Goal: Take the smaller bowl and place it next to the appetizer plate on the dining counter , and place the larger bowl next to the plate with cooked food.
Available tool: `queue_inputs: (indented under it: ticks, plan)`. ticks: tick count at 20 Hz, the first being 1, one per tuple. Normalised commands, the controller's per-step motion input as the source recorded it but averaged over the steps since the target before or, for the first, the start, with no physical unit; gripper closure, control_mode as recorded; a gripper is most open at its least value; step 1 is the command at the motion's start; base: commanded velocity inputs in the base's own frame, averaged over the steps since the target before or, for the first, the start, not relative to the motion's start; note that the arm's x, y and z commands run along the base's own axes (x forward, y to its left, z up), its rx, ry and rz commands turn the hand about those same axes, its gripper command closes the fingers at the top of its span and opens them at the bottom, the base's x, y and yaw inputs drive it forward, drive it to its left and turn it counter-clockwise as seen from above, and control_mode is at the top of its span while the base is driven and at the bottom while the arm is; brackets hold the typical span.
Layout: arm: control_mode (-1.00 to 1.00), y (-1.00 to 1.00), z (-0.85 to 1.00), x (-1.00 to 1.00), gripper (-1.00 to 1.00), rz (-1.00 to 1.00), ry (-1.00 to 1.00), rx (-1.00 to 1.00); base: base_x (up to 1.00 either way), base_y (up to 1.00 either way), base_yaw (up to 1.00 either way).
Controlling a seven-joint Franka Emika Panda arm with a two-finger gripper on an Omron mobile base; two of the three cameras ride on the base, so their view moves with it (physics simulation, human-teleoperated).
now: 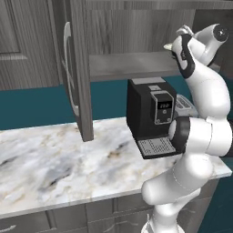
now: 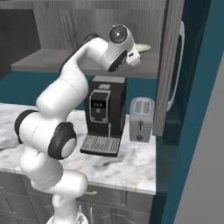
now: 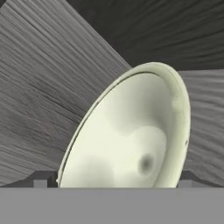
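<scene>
The smaller bowl point(image 3: 131, 131), pale cream with a thin rim, is held in my gripper above the grey wooden cabinet shelf point(image 1: 127, 66). In the hand view it looms large and tilted, right in front of the hand. My gripper point(image 3: 113, 181) is closed on the bowl, with one dark fingertip point(image 3: 41, 179) at each side of the bowl's near edge. From the right base view the bowl's rim point(image 2: 143, 46) peeks out just beyond the gripper point(image 2: 136, 53), high up inside the cabinet. The bowl's edge point(image 1: 168, 47) also shows beside the hand in the left base view. The larger bowl, both plates and the dining counter are out of view.
A black coffee machine point(image 1: 150, 113) stands on the marble worktop point(image 1: 54, 159) under the shelf, with a silver toaster point(image 2: 142, 118) beside it. An open cabinet door point(image 1: 75, 68) hangs left of the arm, another door point(image 2: 168, 65) to its right.
</scene>
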Motion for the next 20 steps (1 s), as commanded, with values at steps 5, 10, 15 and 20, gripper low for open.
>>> queue_inputs:
  ticks: [5,10,15,20]
  plan:
    - [-1.0,-0.04,-0.22,0.03,1.0,0.0,0.01,0.0,0.0,0.0,0.0]
    - [-1.0,0.0,-0.4,0.06,1.0,0.0,0.06,0.0,0.0,0.0,0.0]
    - [-1.0,0.0,-0.16,0.27,1.0,0.0,0.05,0.0,0.0,0.0,0.0]
    - [-1.0,0.0,0.0,0.18,1.0,0.0,0.0,0.0,0.0,0.0,0.0]
